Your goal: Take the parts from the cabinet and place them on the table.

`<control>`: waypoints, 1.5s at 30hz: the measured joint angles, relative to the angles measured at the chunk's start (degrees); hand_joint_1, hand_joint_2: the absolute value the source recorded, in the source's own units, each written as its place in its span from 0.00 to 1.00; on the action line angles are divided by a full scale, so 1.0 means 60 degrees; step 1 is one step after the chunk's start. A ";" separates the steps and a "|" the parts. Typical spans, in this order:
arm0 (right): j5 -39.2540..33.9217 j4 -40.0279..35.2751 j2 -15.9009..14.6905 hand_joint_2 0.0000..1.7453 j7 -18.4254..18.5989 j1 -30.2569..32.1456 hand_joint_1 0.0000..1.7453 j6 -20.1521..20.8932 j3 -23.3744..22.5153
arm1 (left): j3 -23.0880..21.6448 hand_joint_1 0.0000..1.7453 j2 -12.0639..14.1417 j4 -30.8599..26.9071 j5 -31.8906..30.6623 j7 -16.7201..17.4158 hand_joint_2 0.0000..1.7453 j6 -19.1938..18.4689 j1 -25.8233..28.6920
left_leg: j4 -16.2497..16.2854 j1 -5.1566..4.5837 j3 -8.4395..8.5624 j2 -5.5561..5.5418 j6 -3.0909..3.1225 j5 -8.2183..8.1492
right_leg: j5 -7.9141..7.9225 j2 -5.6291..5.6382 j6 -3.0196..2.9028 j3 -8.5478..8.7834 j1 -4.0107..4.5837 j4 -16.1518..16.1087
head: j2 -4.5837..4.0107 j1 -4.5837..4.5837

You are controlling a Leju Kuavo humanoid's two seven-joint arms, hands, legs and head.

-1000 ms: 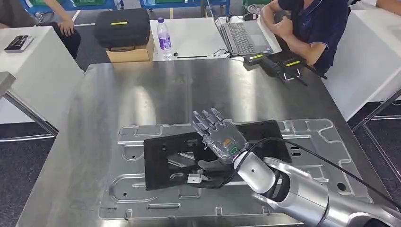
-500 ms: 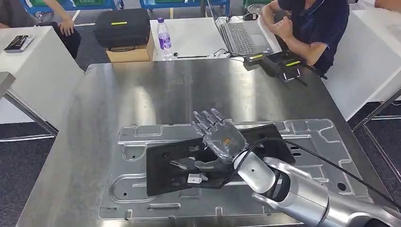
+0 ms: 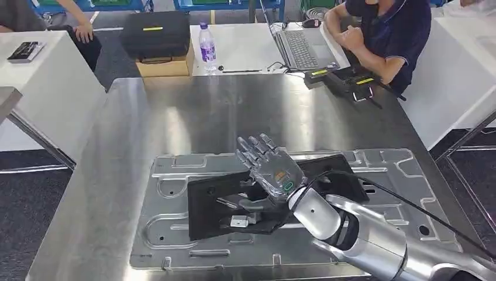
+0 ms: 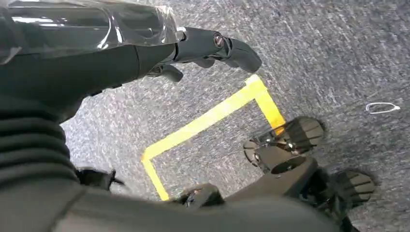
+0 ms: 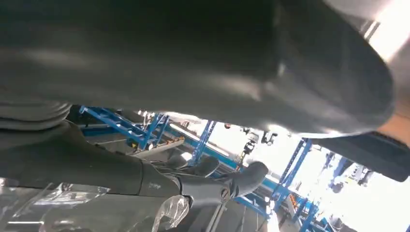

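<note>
I see the brushed steel bench (image 3: 193, 111) carrying a stamped silver metal panel (image 3: 175, 234); flat black plastic part (image 3: 210, 202) lies on it, my right hand (image 3: 270, 170) open over it. Left hand (image 4: 212, 46) hangs released over floor.

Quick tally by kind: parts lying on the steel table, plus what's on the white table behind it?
Black flat parts: 1, under the right hand
Silver stamped panels: 1
Black cases: 1
Cardboard boxes: 1
Bottles: 1
Laptops: 1
Total: 6
</note>
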 joint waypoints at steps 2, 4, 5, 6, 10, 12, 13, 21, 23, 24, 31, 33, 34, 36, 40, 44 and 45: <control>-0.0004 0.0000 -0.0004 0.00 -0.0004 0.0044 0.00 0.0000 -0.0004 | 0.0000 0.00 0.0000 0.0000 0.0000 0.0000 0.00 0.0015 0.0002 | 0.0001 -0.0004 -0.0023 0.0003 -0.0002 -0.0004 | -0.0751 -0.0006 0.0041 -0.0532 -0.0048 0.1428 | -0.0004 0.0015; -0.0011 0.0000 -0.0004 0.00 -0.0007 0.0080 0.00 0.0000 0.0007 | 0.0004 0.00 0.0000 0.0000 0.0007 -0.0004 0.00 0.0029 0.0007 | 0.0021 0.0005 -0.0069 0.0000 -0.0019 0.0007 | -0.1027 -0.0008 0.0113 -0.0818 -0.0109 0.2267 | -0.0004 0.0029; -0.0007 0.0000 -0.0004 0.00 -0.0007 0.0077 0.00 0.0000 0.0007 | 0.0004 0.00 0.0000 0.0000 0.0029 -0.0004 0.00 0.0033 0.0021 | 0.0036 0.0024 -0.0082 -0.0001 -0.0039 0.0017 | -0.0777 -0.0014 0.0156 -0.0600 -0.0171 0.1971 | -0.0004 0.0029; -0.0011 0.0000 -0.0004 0.00 -0.0007 0.0073 0.00 -0.0004 0.0007 | 0.0004 0.00 -0.0011 0.0000 0.0040 -0.0004 0.00 0.0036 0.0025 | 0.0070 0.0057 -0.0086 -0.0004 -0.0067 0.0014 | -0.0359 -0.0023 0.0214 -0.0110 -0.0232 0.1175 | -0.0004 0.0029; -0.0015 -0.0022 0.0004 0.00 -0.0018 0.0038 0.00 -0.0011 0.0015 | 0.0011 0.00 0.0022 0.0000 0.0058 0.0000 0.00 0.0069 -0.0021 | 0.0353 0.0069 -0.0254 -0.0034 -0.0364 -0.0094 | 0.0164 0.0101 0.0189 0.0894 -0.0249 -0.0600 | 0.0000 0.0051; -0.0011 -0.0025 0.0004 0.00 -0.0022 0.0045 0.00 -0.0018 0.0025 | 0.0011 0.00 0.0025 0.0000 0.0058 0.0000 0.00 0.0088 0.0001 | 0.0429 0.0051 -0.0370 -0.0054 -0.0446 -0.0025 | 0.0084 0.0075 0.0030 0.0783 -0.0243 -0.0557 | 0.0000 0.0033; -0.0015 -0.0025 0.0004 0.00 -0.0022 0.0040 0.00 -0.0018 0.0033 | 0.0011 0.00 0.0025 0.0000 0.0055 0.0000 0.00 0.0084 0.0031 | 0.0440 0.0083 -0.0417 -0.0054 -0.0486 -0.0010 | 0.0112 0.0065 -0.0053 0.0721 -0.0227 -0.0551 | 0.0000 0.0029; -0.0015 -0.0025 0.0004 0.00 -0.0015 0.0043 0.00 -0.0022 0.0058 | 0.0011 0.00 0.0015 0.0000 0.0058 0.0000 0.00 0.0084 0.0039 | 0.3549 -0.0022 -0.1459 -0.0033 -0.0346 -0.1703 | 0.0440 0.0016 -0.0523 0.0294 0.0031 -0.0569 | -0.0004 0.0015; -0.0015 -0.0025 0.0004 0.00 0.0000 0.0031 0.00 -0.0047 0.0047 | 0.0011 0.00 0.0011 0.0000 0.0062 0.0000 0.00 0.0084 0.0018 | 0.1708 -0.0166 -0.0381 -0.0036 -0.0095 -0.0906 | 0.0522 0.0020 -0.0543 0.0256 0.0120 -0.0570 | -0.0004 0.0015; -0.0011 -0.0029 0.0004 0.00 0.0000 0.0013 0.00 -0.0051 0.0040 | 0.0015 0.00 0.0015 0.0000 0.0066 0.0000 0.00 0.0084 -0.0004 | 0.0725 -0.0289 0.0181 -0.0042 0.0110 -0.0718 | 0.0569 -0.0016 -0.0542 0.0242 0.0132 -0.0574 | -0.0004 0.0015; -0.0011 -0.0033 -0.0018 0.00 0.0007 -0.0047 0.00 -0.0051 -0.0004 | 0.0015 0.00 0.0022 0.0000 0.0091 0.0000 0.00 0.0084 -0.0022 | 0.0272 -0.0271 0.0028 0.0009 0.0106 -0.0202 | 0.0481 -0.0001 -0.0210 -0.0052 0.0079 -0.0386 | 0.0000 0.0033; -0.0011 -0.0033 -0.0022 0.00 0.0004 -0.0048 0.00 -0.0051 -0.0015 | 0.0015 0.00 0.0018 0.0000 0.0084 0.0000 0.00 0.0084 -0.0033 | 0.0273 -0.0263 -0.0212 0.0029 0.0194 -0.0034 | -0.0656 -0.0007 -0.0133 -0.0477 0.0036 0.0917 | -0.0004 0.0055; -0.0011 -0.0033 -0.0033 0.00 0.0004 -0.0041 0.00 -0.0051 -0.0015 | 0.0011 0.00 -0.0007 0.0000 0.0069 0.0000 0.00 0.0058 -0.0025 | 0.0276 -0.0263 -0.0331 0.0042 0.0201 0.0050 | -0.1102 -0.0007 -0.0088 -0.0685 0.0023 0.1675 | -0.0004 0.0055; -0.0015 -0.0033 -0.0040 0.00 0.0004 -0.0020 0.00 -0.0051 -0.0015 | 0.0011 0.00 -0.0022 0.0000 0.0062 0.0000 0.00 0.0058 -0.0018 | 0.0284 -0.0264 -0.0635 0.0073 0.0175 0.0287 | -0.1287 -0.0009 -0.0016 -0.0813 0.0001 0.2745 | -0.0004 0.0066; -0.0040 -0.0033 -0.0040 0.00 0.0004 -0.0024 0.00 -0.0051 -0.0015 | 0.0011 0.00 -0.0029 0.0000 0.0066 0.0000 0.00 0.0058 -0.0024 | 0.0350 -0.0248 -0.1044 0.0062 0.0059 0.0607 | -0.0099 -0.0016 0.0023 0.0971 -0.0092 0.0452 | -0.0004 0.0066; -0.0084 -0.0036 -0.0040 0.00 0.0004 -0.0029 0.00 -0.0044 -0.0029 | 0.0014 0.00 -0.0033 0.0000 0.0058 0.0000 0.00 0.0058 -0.0038 | 0.0419 -0.0280 -0.1230 0.0043 -0.0121 0.0901 | -0.0456 0.0013 -0.0210 0.1595 0.0018 -0.0857 | 0.0000 0.0055; -0.0084 -0.0033 -0.0044 0.00 0.0007 -0.0020 0.00 -0.0029 -0.0029 | 0.0011 0.00 -0.0036 0.0000 0.0062 0.0000 0.00 0.0058 -0.0019 | 0.0395 -0.0249 -0.1265 0.0040 -0.0175 0.0980 | -0.0404 0.0006 -0.0293 0.1543 0.0071 -0.0820 | -0.0004 0.0055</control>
